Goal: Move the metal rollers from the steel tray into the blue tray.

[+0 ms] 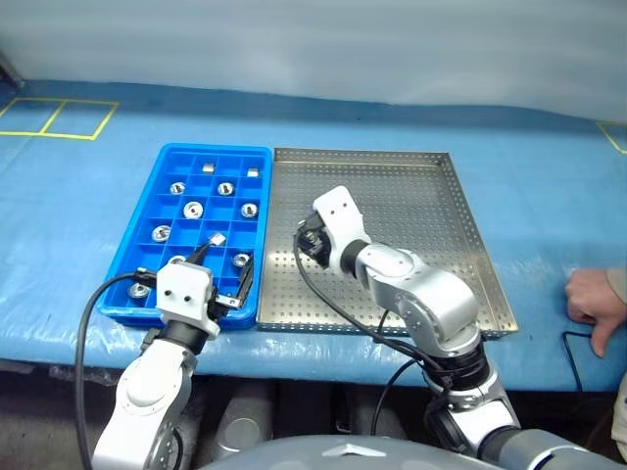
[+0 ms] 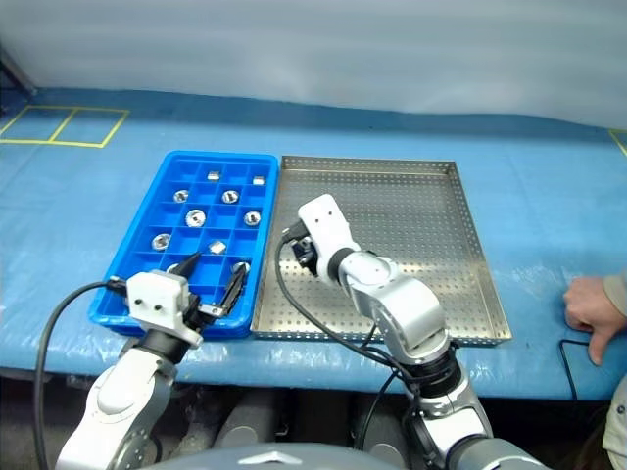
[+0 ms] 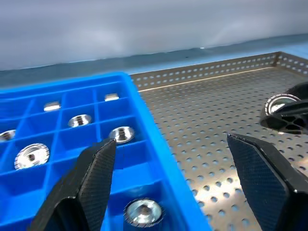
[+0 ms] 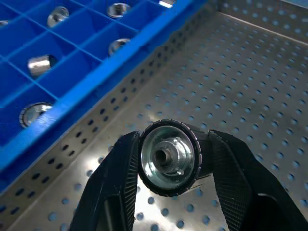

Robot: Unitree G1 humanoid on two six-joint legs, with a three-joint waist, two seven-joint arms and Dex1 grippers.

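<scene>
The steel tray (image 1: 431,215) lies right of the blue tray (image 1: 216,149), the two side by side on the table. Several metal rollers (image 1: 193,209) sit in the blue tray's compartments. My right gripper (image 4: 168,166) is shut on one roller (image 4: 168,156), gripped by its sides with the central hole facing the wrist camera. It hangs a little above the steel tray's left part (image 1: 312,243), close to the blue tray's rim. My left gripper (image 3: 171,142) stands open and empty over the blue tray's near right corner (image 1: 223,269).
A person's hand (image 1: 593,299) rests on the blue table cover just right of the steel tray's near corner, with a black cable (image 1: 578,345) beside it. Yellow tape lines (image 1: 59,117) mark the far left of the table.
</scene>
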